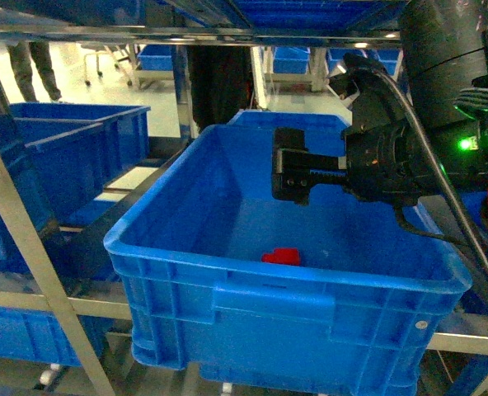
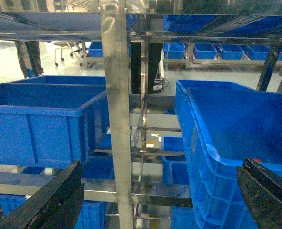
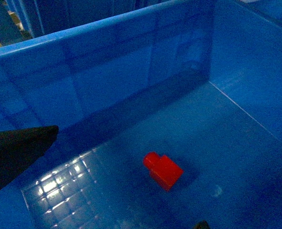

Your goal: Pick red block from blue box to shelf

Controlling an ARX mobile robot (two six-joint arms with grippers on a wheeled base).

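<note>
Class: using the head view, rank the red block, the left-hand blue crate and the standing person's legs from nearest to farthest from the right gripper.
1. The red block, below the right gripper, inside the blue box.
2. The left-hand blue crate, on the shelf.
3. The person's legs, far top left.

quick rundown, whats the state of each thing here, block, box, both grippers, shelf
red block: lying loose on the box floor, stud pointing sideways, not gripped
blue box: open-topped, sitting on the shelf, only the block inside
right gripper: over the box interior, above the block, holding nothing; open
left gripper: open, empty, outside the box
shelf: steel rack holding blue crates
</note>
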